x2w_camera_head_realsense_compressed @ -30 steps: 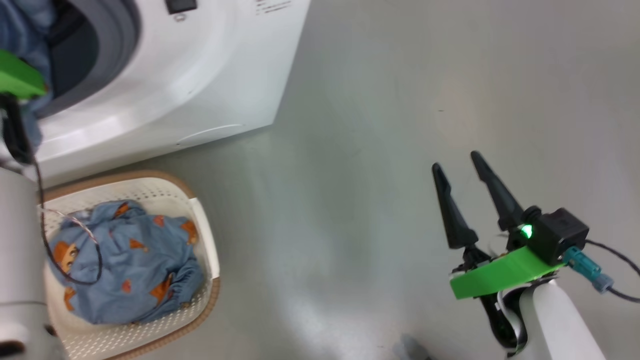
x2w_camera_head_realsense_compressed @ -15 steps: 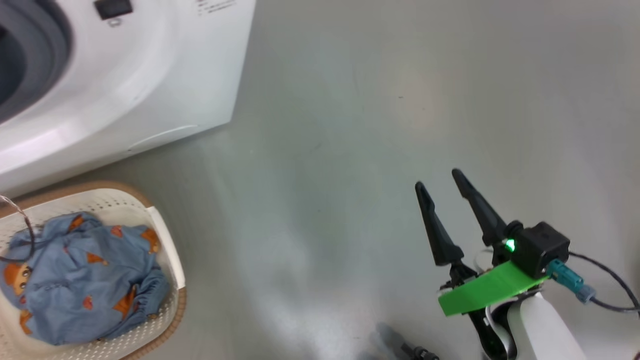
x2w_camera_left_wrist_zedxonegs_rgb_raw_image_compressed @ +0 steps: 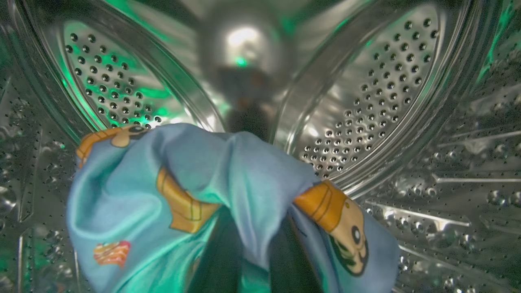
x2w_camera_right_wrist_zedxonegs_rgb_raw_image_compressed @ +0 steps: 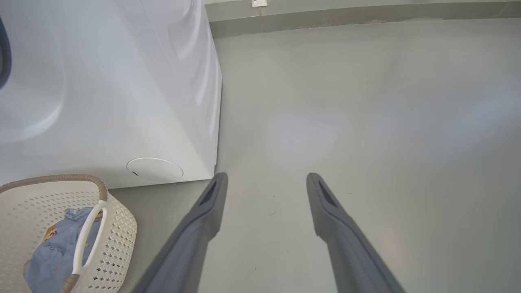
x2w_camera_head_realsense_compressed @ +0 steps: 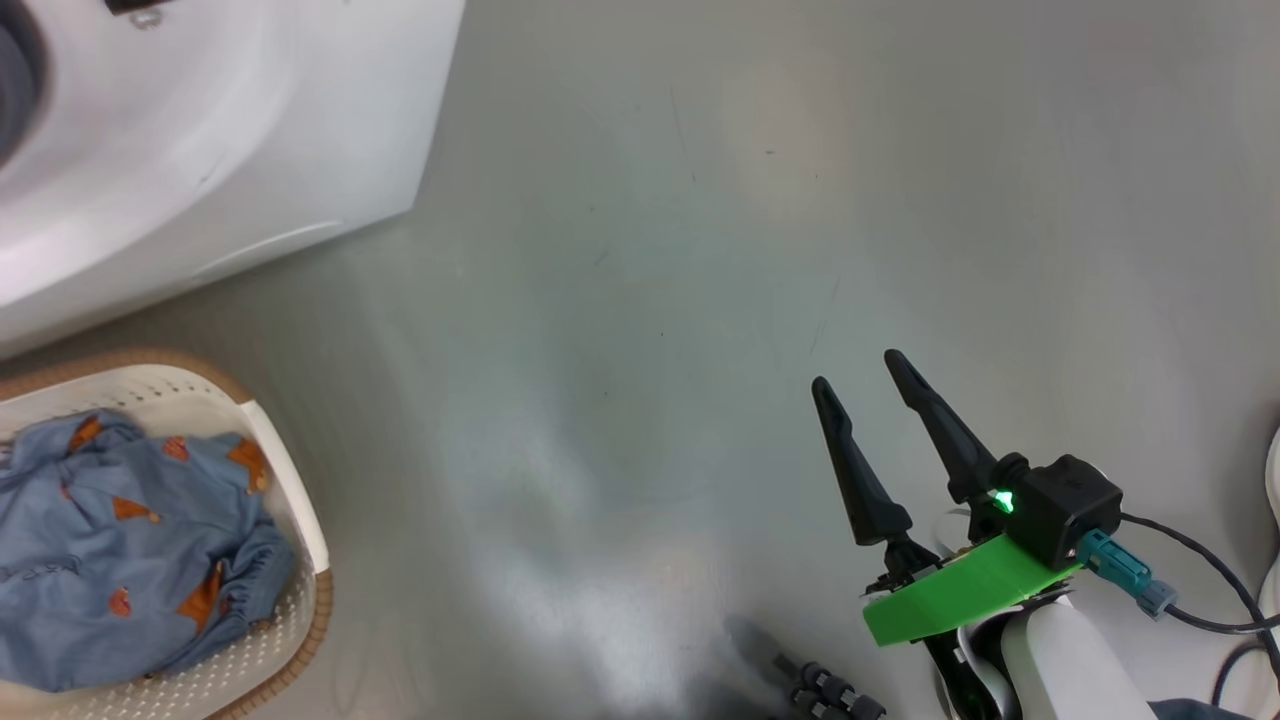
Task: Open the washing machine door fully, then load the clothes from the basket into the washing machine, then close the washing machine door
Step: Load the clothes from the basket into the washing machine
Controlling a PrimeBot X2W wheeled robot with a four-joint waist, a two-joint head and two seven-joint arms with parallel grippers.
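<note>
floor [x2w_camera_head_realsense_compressed: 640, 250]: smooth grey-green, glossy, pale light patches, a few thin dark scuffs | skirting strip [x2w_camera_right_wrist_zedxonegs_rgb_raw_image_compressed: 366, 17]: darker grey band where floor meets wall | small white fitting [x2w_camera_right_wrist_zedxonegs_rgb_raw_image_compressed: 259, 3]: on wall above strip, kind unclear | dark ribbed object [x2w_camera_head_realsense_compressed: 825, 695]: on floor at bottom edge of head view, blurred

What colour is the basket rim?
The basket rim is brown with a woven look. The right wrist view shows it best.
</note>
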